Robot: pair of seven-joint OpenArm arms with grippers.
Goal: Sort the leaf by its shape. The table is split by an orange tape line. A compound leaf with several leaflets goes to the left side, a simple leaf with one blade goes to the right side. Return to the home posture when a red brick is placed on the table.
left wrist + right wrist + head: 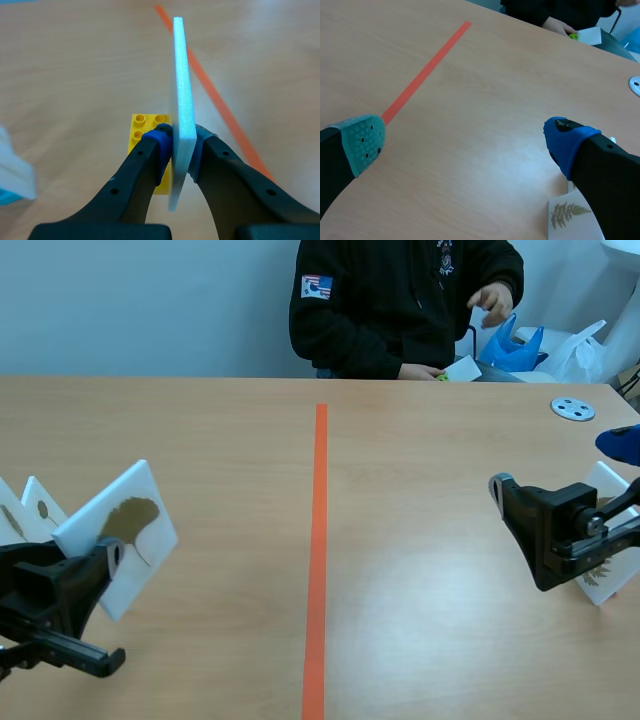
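My left claw (180,145) is clenched on a white card (181,80), gripped near its lower edge, with a blue pad (159,140) pressed against one face and the other finger tight on the opposite face. From the wrist I see the card edge-on and upright. In the scene view it tilts, lifted above the table (420,540), and shows a dark olive leaf (130,522) on its face. The leaf looks like one broad blade, though I cannot make out the outline finely. The card sits well to the left of the orange tape line (318,540). A yellow brick (145,127) lies on the table just under and ahead of that claw. Two more white cards (35,508) stand just behind the claw near the table's left edge.

My right claw (465,142) is released, with its teal pad (365,142) and its other blue pad (565,142) wide apart over bare wood on the right side of the line, grasping nothing. Just beside its blue-padded finger stands a fern card (570,215), a white card carrying a small yellow-green frond of many leaflets.

Across the table sits a person (400,300) in a black top, one hand (492,302) raised and a small white slip (462,368) by the other. A grey disc (573,408) lies near the far right corner
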